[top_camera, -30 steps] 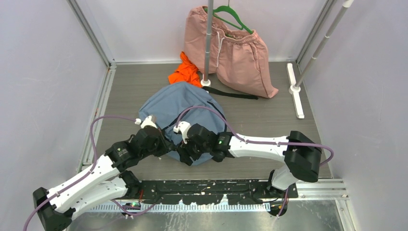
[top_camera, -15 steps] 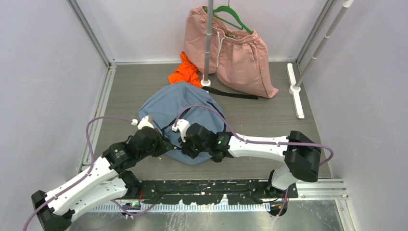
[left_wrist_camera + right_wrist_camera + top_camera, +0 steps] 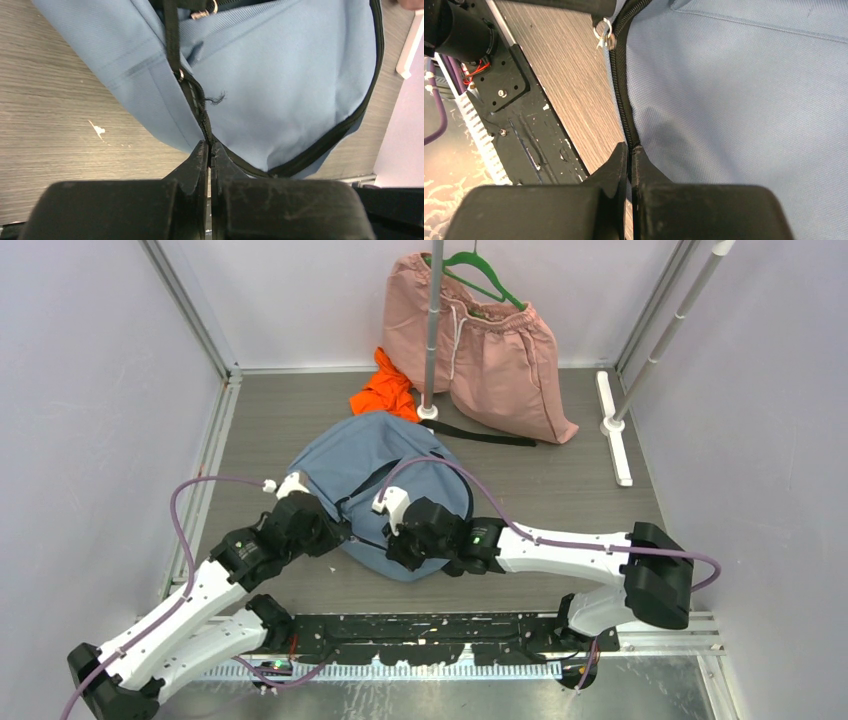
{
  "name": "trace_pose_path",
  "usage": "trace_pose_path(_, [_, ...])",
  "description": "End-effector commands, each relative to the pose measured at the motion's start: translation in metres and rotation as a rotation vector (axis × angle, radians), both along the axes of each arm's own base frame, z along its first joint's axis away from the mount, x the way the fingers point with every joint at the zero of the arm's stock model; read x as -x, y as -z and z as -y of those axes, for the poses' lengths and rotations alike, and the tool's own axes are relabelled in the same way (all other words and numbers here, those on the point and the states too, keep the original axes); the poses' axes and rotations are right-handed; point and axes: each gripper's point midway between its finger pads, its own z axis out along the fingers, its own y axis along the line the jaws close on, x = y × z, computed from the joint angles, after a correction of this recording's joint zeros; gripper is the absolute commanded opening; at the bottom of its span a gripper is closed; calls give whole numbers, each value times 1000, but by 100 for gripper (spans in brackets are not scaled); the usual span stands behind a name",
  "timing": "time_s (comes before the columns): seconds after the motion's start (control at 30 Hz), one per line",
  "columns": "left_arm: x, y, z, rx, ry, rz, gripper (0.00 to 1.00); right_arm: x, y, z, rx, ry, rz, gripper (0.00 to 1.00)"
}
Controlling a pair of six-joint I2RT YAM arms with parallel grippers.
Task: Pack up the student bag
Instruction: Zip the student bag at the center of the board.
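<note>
The student bag (image 3: 370, 455), grey-blue with black zippers, lies flat in the middle of the table. My left gripper (image 3: 338, 537) is at its near left edge. In the left wrist view this gripper (image 3: 209, 145) is shut on the bag's (image 3: 280, 85) black zipper seam. My right gripper (image 3: 397, 550) is at the bag's near edge, a little to the right. The right wrist view shows it (image 3: 630, 146) shut on the zipper seam of the bag (image 3: 734, 100), below a metal zipper pull (image 3: 603, 36).
Pink shorts (image 3: 490, 350) on a green hanger (image 3: 485, 275) lean on a pole (image 3: 432, 330) at the back. An orange cloth (image 3: 385, 390) lies behind the bag, and a black strap (image 3: 480, 435) runs to its right. A white stand (image 3: 615, 430) is at the right.
My right gripper has shut on the bag's zipper seam. The left gripper has drawn slightly left and the right gripper has risen slightly.
</note>
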Motion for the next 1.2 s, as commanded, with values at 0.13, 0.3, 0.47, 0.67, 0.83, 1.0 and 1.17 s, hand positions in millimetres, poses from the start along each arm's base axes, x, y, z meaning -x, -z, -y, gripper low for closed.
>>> trace_pose_path(0.13, [-37,-8,-32,-59,-85,61,0,4,10,26,56,60,-37,1])
trace_pose_path(0.3, [-47,2,-47,-67,-118,17,0,3,10,25,51,68,-38,1])
trace_pose_path(0.47, [-63,7,-57,-66,-148,20,0,5,11,24,50,65,-46,1])
trace_pose_path(0.67, [-84,32,-69,-76,-184,-16,0,8,12,25,53,55,-50,1])
trace_pose_path(0.83, [-94,30,-79,-48,-208,-5,0,2,5,27,53,97,-38,11])
trace_pose_path(1.0, [-89,2,-73,-36,-158,31,0,-16,-25,19,25,145,28,56])
trace_pose_path(1.17, [-77,-11,-76,-33,-166,22,42,-45,-65,-6,25,155,154,57])
